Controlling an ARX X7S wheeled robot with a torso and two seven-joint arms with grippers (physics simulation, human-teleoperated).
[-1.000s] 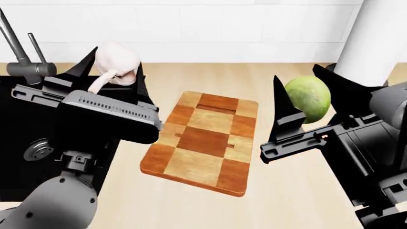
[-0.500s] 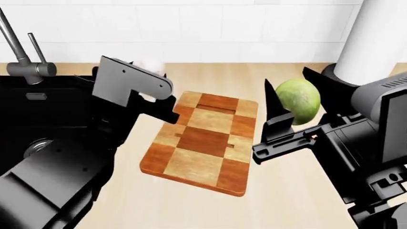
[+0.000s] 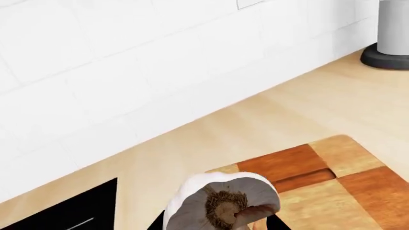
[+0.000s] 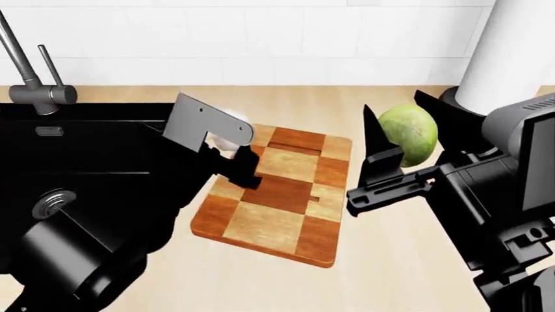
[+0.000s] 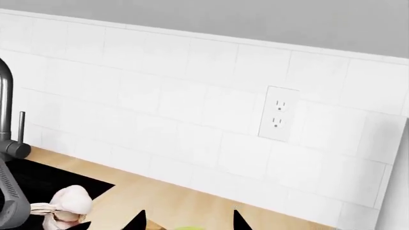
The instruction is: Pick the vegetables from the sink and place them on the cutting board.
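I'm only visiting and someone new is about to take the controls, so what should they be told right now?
Left gripper: shut on the garlic bulb, over the cutting board's left far corner.
Right gripper: shut on the yellow-green vegetable, held above the counter, right of the board.
Done: both vegetables are out of the sink.
Left: lower each onto the board and release.

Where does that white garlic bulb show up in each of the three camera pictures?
Head view: garlic bulb left of centre, mostly hidden in the left gripper, at the cutting board's far left corner.
Left wrist view: bottom centre, root end facing the camera.
Right wrist view: lower left corner.
Shared landmark: the white tiled wall.
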